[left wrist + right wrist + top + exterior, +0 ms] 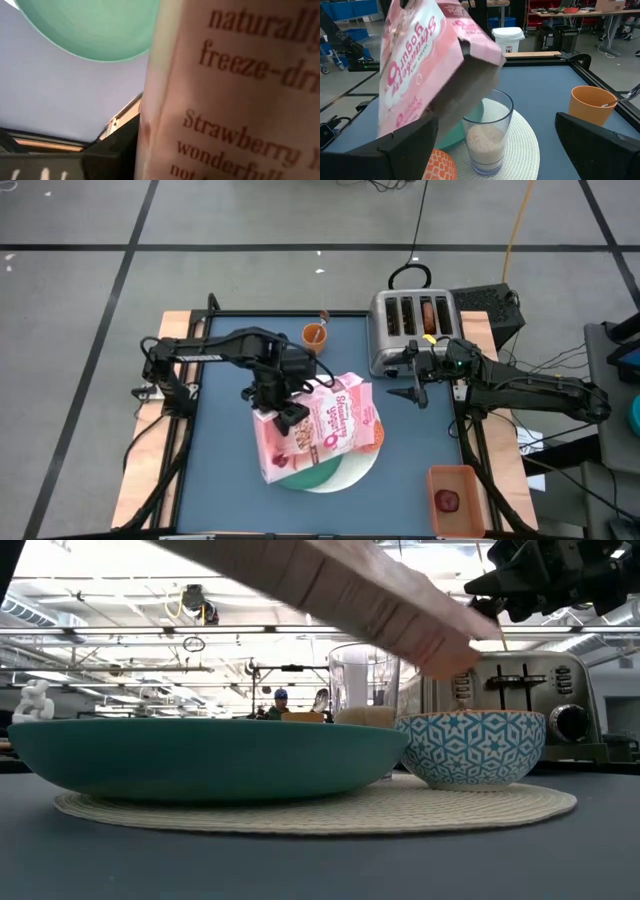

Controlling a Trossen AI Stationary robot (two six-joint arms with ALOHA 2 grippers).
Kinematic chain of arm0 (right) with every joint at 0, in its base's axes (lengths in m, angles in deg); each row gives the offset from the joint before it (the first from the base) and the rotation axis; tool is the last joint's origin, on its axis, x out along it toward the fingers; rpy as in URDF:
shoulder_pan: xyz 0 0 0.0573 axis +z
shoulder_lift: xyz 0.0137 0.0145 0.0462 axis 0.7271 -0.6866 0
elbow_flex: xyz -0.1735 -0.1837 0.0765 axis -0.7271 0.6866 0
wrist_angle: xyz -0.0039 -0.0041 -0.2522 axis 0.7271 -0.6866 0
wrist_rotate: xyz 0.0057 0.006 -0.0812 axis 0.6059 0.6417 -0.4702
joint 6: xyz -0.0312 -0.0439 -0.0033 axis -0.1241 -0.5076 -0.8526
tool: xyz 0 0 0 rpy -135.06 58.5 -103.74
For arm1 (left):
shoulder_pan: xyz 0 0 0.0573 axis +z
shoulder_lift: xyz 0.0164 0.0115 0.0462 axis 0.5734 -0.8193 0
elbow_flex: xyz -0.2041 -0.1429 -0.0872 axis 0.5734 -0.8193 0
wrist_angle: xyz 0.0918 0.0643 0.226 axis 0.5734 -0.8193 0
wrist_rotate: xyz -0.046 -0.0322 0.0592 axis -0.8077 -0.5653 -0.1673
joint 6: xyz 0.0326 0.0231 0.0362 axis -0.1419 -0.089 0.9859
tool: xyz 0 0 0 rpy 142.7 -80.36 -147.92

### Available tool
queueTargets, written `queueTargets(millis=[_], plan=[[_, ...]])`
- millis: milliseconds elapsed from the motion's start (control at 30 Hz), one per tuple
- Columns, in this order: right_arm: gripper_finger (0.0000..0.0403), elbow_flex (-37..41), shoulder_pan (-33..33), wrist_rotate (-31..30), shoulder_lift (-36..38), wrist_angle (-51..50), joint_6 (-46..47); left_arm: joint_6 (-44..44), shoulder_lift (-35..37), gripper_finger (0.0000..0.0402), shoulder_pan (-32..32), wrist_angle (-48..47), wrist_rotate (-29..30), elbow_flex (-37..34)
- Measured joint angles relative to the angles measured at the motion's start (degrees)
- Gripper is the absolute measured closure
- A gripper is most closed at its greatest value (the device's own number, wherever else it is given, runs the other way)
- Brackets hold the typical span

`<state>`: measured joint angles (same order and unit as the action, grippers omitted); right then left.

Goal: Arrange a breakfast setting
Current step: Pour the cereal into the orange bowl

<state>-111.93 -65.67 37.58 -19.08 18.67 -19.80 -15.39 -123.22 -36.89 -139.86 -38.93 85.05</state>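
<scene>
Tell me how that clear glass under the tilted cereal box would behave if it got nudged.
The glass looks tall and narrow, so it probably tips rather than slides. It stands on the woven placemat, which likely grips its base. Only its bottom holds something pale, so it seems light, and likely breakable. The cereal box hangs tilted over it in the left gripper.

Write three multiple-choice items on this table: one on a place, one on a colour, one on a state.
1. Where does the dark red fruit lie?
A) in the orange tray
B) in the toaster
C) on the green plate

2. What colour is the small cup?
A) blue
B) orange
C) white

3. How is the pink cereal box placed?
A) standing upright by itself
B) lying flat
C) held tilted over the glass

Answers:
1 A, the fruit sits in the tray at the right edge of the table.
2 B, the right wrist view shows it orange.
3 C, the left claw grips it, mouth above the glass.
</scene>
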Motion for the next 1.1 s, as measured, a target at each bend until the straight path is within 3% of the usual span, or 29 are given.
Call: queueTargets(millis=[100, 200, 533, 633, 733, 867, 967, 1100], plan=[[0.001, 0.0, 0.0, 0.0, 0.0, 0.0, 0.0, -0.5, 0.0, 0.0203, 0.2, 0.2, -2.4, 0.0], [0.001, 0.0, 0.0, 0.0, 0.0, 0.0, 0.0, -0.3, 0.0, 0.0203, -0.1, 0.0, 0.2, 0.0], [0.001, 0.0, 0.0, 0.0, 0.0, 0.0, 0.0, -0.5, 0.0, 0.0203, 0.1, 0.1, -2.4, 0.0], [0.001, 0.0, 0.0, 0.0, 0.0, 0.0, 0.0, -0.1, 0.0, 0.0203, -0.1, 0.1, -0.5, 0.0], [0.001, 0.0, 0.0, 0.0, 0.0, 0.0, 0.0, -0.3, 0.0, 0.0203, 0.3, 0.1, -2.9, 0.0], [0.0009, 0.0, 0.0, 0.0, 0.0, 0.0, 0.0, -0.1, 0.0, 0.0203, 0.4, 0.0, 0.4, 0.0], [0.0009, 0.0, 0.0, 0.0, 0.0, 0.0, 0.0, 0.0, 0.0, 0.0203, 0.8, 0.2, -2.6, 0.0], [0.0009, 0.0, 0.0, 0.0, 0.0, -0.1, 0.0, 0.3, 0.0, 0.0203, 0.8, 0.0, -0.8, 0.0]])
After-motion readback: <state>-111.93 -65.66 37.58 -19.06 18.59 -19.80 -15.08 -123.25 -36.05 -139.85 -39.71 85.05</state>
